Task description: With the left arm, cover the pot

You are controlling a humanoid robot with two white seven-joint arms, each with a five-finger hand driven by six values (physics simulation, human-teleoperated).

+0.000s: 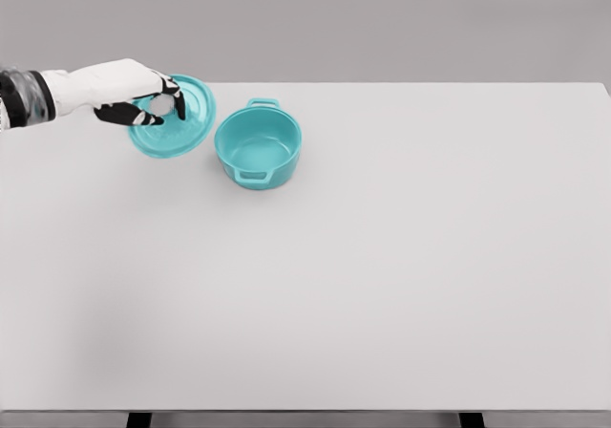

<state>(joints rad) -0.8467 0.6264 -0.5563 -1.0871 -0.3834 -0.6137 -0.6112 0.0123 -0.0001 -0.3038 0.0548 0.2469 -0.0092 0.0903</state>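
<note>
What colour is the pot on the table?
The pot is turquoise, inside and out, matching the lid beside it. The head view shows it best.

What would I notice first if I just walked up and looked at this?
The bright teal pot, open and empty, stands out on the pale table, near its far left. Just left of it, the robot's white left hand grips the knob of the matching teal lid, which looks tilted, beside the pot and not yet over it.

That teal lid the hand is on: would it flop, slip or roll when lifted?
The lid looks rigid, so probably no flopping. Its round, smooth shape might roll or slip if dropped on edge. The left hand grips its central knob, which likely steadies it.
</note>
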